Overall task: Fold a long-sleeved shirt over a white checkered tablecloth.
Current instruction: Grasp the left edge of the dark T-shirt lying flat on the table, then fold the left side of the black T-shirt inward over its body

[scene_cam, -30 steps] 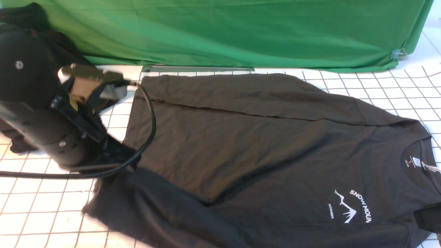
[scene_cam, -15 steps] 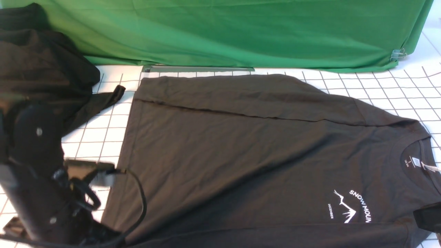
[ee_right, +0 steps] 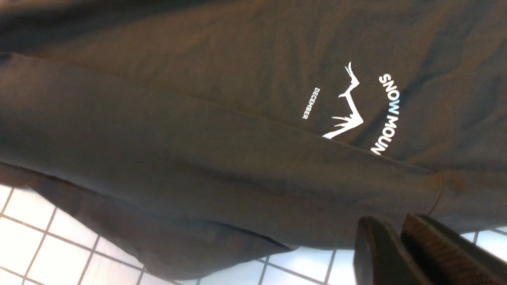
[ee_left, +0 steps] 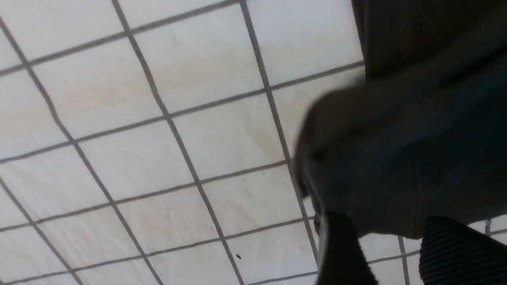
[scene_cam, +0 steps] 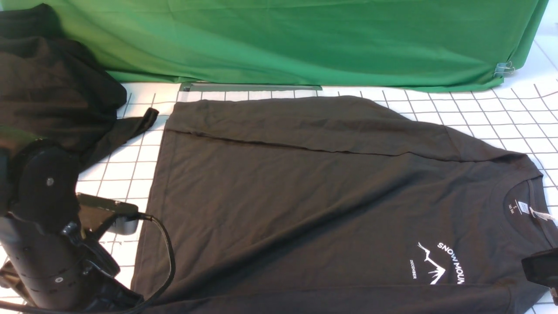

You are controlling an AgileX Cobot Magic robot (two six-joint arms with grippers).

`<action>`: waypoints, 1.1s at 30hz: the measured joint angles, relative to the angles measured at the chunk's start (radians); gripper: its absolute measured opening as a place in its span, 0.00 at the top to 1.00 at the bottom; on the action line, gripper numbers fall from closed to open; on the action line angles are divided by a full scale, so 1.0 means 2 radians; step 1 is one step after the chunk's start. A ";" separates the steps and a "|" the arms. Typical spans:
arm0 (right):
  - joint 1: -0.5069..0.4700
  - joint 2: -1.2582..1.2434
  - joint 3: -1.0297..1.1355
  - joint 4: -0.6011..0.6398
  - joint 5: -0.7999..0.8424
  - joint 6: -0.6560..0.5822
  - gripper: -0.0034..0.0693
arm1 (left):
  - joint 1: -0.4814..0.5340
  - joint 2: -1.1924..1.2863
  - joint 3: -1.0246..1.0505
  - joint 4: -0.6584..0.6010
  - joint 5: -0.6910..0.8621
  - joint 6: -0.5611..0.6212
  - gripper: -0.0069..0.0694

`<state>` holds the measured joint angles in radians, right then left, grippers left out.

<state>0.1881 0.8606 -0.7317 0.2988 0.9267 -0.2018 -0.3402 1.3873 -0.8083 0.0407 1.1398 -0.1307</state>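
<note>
The long-sleeved shirt (scene_cam: 305,196) lies spread flat on the white checkered tablecloth (scene_cam: 479,113), collar and white neck label to the right, SNOW MOUN logo (scene_cam: 436,264) near the front right. My left arm (scene_cam: 48,261) is low at the near left corner by the shirt's hem, and its gripper is below the edge of the front view. In the left wrist view the left gripper (ee_left: 386,223) is open, a dark cuff-like edge of the shirt (ee_left: 396,158) just past its fingertips, tablecloth (ee_left: 158,158) showing between them. My right gripper (scene_cam: 540,270) (ee_right: 392,219) is shut beside the shoulder seam.
Plain green fabric (scene_cam: 305,43) hangs across the back, clipped at its right end (scene_cam: 503,67). A blacker lumpy mass of cloth (scene_cam: 52,96) sits at the far left, one strip reaching toward the shirt. The left arm's cable (scene_cam: 168,253) loops over the shirt's near left corner.
My left arm swung from the far left down to the near left corner, taking the loose sleeve along the front edge. The shirt slid slightly left. The right gripper stayed put.
</note>
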 joint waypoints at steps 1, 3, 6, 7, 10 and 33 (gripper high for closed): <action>0.000 0.000 0.000 0.000 0.000 0.000 0.83 | 0.000 0.000 0.000 0.000 0.006 0.000 0.46; 0.000 0.000 0.000 0.000 0.000 0.000 0.83 | 0.000 0.000 0.001 0.000 0.009 0.001 0.40; 0.000 0.000 0.000 0.000 0.000 0.000 0.83 | 0.000 0.000 0.004 0.000 -0.007 0.014 0.36; 0.000 0.000 0.000 0.000 -0.001 0.000 0.82 | 0.000 0.000 0.009 0.000 -0.026 0.020 0.35; 0.000 0.000 0.000 0.000 -0.002 0.000 0.82 | 0.000 0.007 0.020 0.008 -0.062 0.026 0.36; 0.000 0.000 0.000 0.000 -0.002 0.000 0.81 | 0.000 0.049 0.015 0.015 -0.040 0.027 0.88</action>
<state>0.1881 0.8606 -0.7317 0.2988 0.9228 -0.2018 -0.3402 1.4850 -0.7785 0.0711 1.0596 -0.0773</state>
